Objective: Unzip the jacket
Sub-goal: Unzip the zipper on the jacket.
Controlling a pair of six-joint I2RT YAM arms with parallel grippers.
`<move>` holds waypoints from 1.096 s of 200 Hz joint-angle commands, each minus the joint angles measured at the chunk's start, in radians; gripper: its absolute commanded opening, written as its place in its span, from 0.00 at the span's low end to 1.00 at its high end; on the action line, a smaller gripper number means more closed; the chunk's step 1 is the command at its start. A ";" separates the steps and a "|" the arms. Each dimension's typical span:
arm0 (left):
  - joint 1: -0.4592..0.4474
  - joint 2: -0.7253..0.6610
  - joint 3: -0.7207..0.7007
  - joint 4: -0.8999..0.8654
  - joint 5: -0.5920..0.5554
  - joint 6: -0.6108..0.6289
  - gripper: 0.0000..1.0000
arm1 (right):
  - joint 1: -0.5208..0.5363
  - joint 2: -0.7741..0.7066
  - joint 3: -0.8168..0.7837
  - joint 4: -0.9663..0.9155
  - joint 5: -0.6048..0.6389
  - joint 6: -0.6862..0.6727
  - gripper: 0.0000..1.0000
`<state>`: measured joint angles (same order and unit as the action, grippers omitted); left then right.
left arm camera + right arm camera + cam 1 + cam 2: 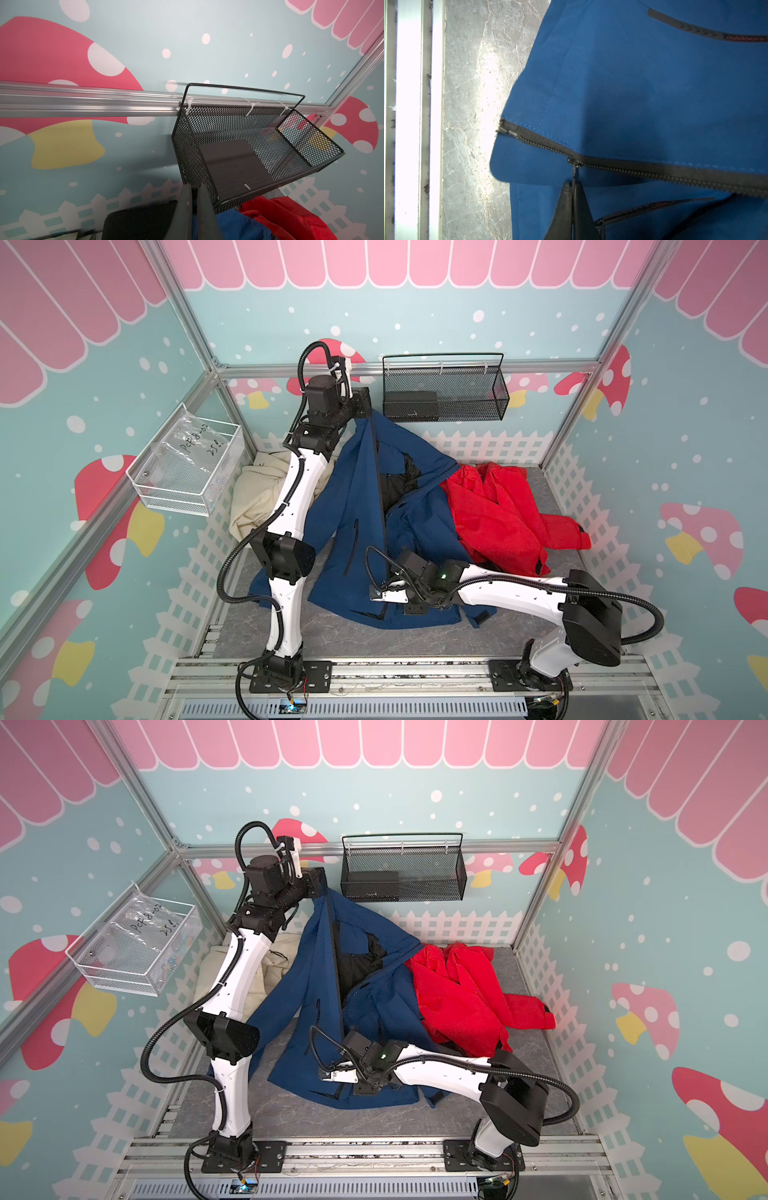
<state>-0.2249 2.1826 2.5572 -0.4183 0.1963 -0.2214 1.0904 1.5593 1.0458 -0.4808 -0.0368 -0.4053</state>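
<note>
The blue jacket lies across the middle of the grey surface, hem toward the front edge and collar lifted above the back edge, just beside the black mesh basket. The left gripper is clamped narrow on that raised collar cloth. The right gripper is pinched tight on the zipper pull, with the slider near the hem. 2 other garments flank the jacket: a red jacket toward the right edge, a beige garment toward the left edge.
</note>
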 commanded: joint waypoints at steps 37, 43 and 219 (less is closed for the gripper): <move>0.020 -0.001 0.067 0.214 -0.073 -0.027 0.00 | 0.033 -0.064 -0.038 -0.118 0.007 0.051 0.00; 0.021 0.000 0.067 0.217 -0.075 -0.027 0.00 | 0.034 -0.072 -0.042 -0.114 0.008 0.052 0.00; 0.058 -0.043 -0.122 0.156 -0.005 -0.044 0.30 | 0.040 -0.133 -0.104 -0.031 0.100 0.078 0.00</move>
<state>-0.1982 2.2311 2.5568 -0.3725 0.1768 -0.2317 1.1397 1.4052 0.9192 -0.4152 0.1265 -0.3485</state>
